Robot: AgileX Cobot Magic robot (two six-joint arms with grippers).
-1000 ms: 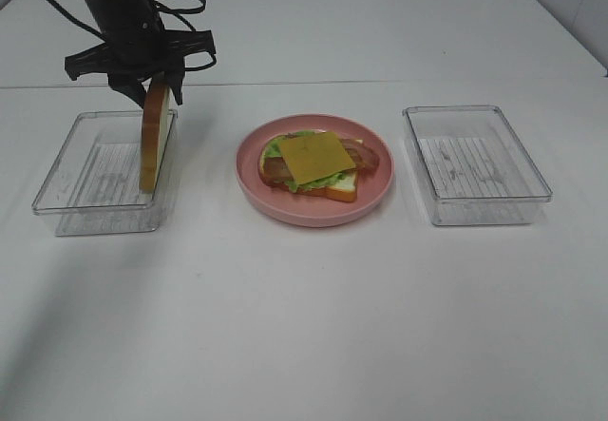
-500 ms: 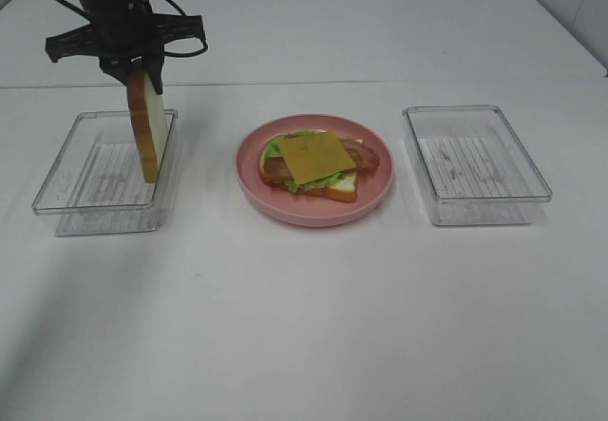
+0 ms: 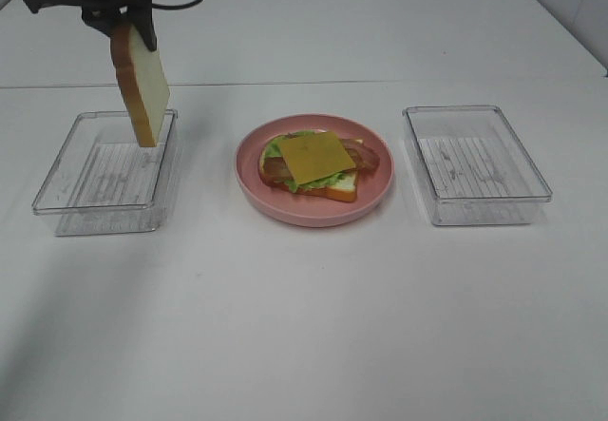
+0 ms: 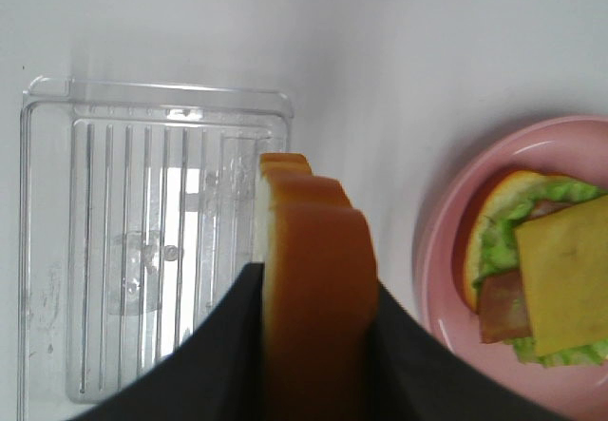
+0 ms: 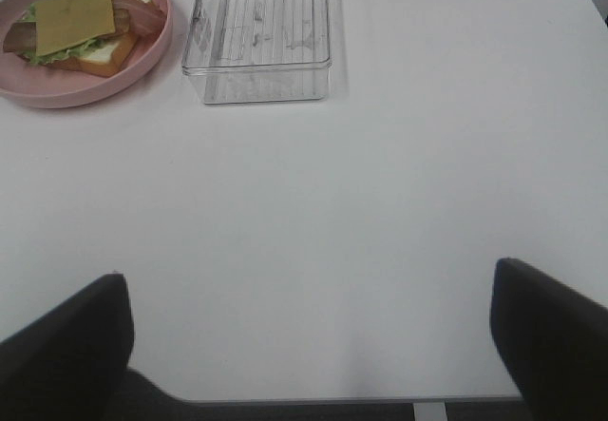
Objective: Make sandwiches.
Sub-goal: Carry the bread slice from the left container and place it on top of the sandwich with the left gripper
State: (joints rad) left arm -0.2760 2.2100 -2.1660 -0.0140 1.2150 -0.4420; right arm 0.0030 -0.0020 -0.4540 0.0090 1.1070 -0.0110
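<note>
White table (image 3: pixel 304 326): left pincer (image 3: pixel 122 24) pinching a bread slice (image 3: pixel 142 84) above the tray (image 3: pixel 103 176); right pincer (image 5: pixel 309 335) spread wide.

Plate (image 3: pixel 314 210) (sandwich (image 3: pixel 313 164) aboard) between two trays (image 3: pixel 103 176)

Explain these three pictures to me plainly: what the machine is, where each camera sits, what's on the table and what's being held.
This is a robot with two arms, each ending in a grasping tool. One picture looks down from a high camera off the arms; the other two come from cameras on the arms' wrists.

On the white table sits a pink plate with an unfinished sandwich: bread, lettuce, bacon, and cheese on top. A clear plastic tray stands to its left, another tray to its right.

The left tool is shut on a bread slice, held on edge in the air above the left tray. The right tool is wide open over bare table, holding nothing.
</note>
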